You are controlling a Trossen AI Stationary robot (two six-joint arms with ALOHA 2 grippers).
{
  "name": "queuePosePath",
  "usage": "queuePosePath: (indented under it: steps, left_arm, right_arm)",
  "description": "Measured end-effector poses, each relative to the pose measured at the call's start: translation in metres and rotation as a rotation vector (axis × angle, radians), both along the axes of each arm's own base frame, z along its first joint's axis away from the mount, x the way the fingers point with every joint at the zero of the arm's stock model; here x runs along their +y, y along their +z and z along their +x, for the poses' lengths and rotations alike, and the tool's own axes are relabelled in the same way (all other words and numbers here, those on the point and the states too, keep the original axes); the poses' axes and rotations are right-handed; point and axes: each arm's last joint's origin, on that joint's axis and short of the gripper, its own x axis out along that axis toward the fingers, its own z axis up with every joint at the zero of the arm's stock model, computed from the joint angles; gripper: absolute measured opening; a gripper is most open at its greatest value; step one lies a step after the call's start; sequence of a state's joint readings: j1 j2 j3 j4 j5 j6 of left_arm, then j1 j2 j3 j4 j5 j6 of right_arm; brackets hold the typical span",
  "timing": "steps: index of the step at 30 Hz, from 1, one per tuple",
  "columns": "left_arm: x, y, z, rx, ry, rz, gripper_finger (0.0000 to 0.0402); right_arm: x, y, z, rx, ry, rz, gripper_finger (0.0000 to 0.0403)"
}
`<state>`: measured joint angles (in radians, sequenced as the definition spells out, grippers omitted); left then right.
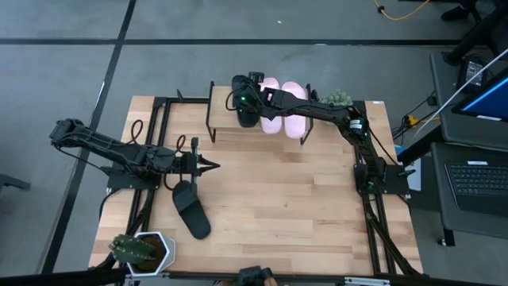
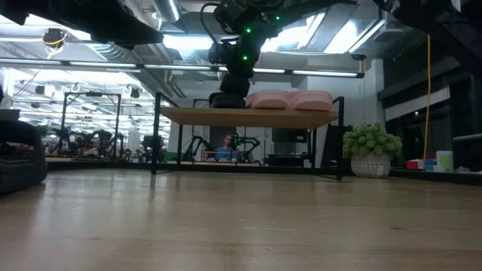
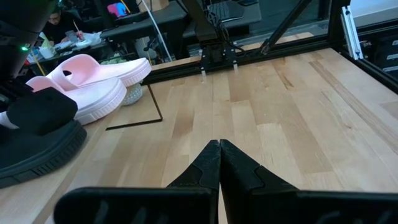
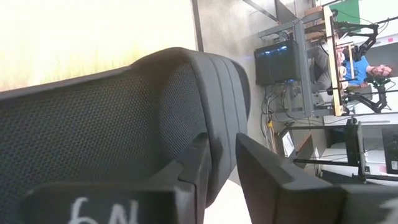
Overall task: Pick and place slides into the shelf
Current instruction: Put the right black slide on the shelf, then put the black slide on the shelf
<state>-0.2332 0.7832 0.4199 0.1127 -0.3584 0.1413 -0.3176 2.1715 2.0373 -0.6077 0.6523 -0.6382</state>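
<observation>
Two pink slides [image 1: 283, 116] sit on the shelf [image 1: 226, 119], the right gripper [image 1: 242, 102] pinches a black slide [image 1: 245, 115] there, and another black slide [image 1: 191, 208] awaits the closed, empty left gripper [image 1: 208, 165].

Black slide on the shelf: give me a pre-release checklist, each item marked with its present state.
1. Right end effector gripping the black slide by its strap: ok.
2. Slide over the shelf top: ok.
3. Sole resting flat on the board: cannot tell.
4. Clear of the two pink slides alongside: cannot tell.
5. Left end effector shut, away from the shelf: ok.
6. Last black slide lying on the table, not yet shelved: not ok.
</observation>
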Motion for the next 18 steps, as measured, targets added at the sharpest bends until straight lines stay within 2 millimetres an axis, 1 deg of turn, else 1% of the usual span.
queuePosePath:
  steps: [5,12,18]
  left_arm:
    - [0.0,0.0,0.0,0.0,0.0,0.0,0.0]
    - [0.0,0.0,0.0,0.002,0.0,0.0,0.0]
    - [0.0,-0.001,0.0,0.007,-0.001,0.001,0.0]
  right_arm:
    - [0.003,0.004,0.001,0.007,0.018,-0.011,0.0097]
    - [0.015,0.028,0.002,-0.042,0.028,-0.009,0.0116]
    - [0.027,0.045,-0.003,-0.011,0.029,0.012,0.0116]
